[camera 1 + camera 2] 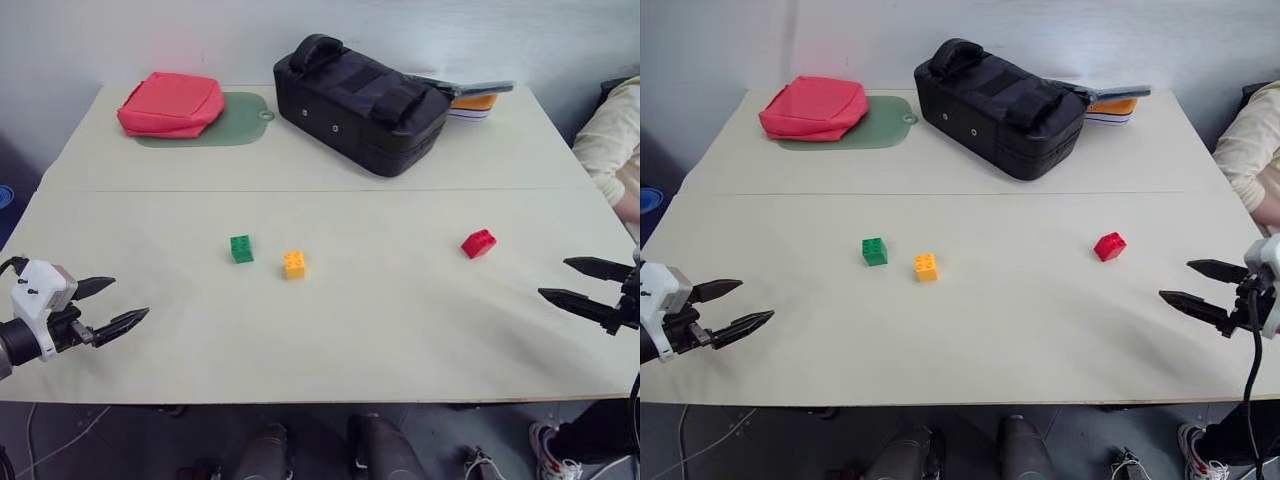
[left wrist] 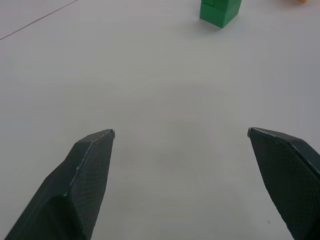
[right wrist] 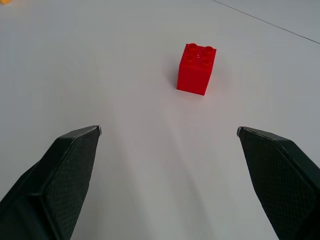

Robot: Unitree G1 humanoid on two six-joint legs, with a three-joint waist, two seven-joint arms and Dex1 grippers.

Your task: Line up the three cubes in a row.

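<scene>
Right claw gapes empty, left claw too. Green cube sits beside orange cube, mid-counter; red cube is well right. A clumsy pinch could tip it, scattering the neighbours.

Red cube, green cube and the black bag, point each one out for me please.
red cube (image 3: 196, 68), right wrist view, on its front face.
green cube (image 1: 241, 249), left eye view, middle of the brick.
black bag (image 1: 360, 105), left eye view, on its top panel.
</scene>
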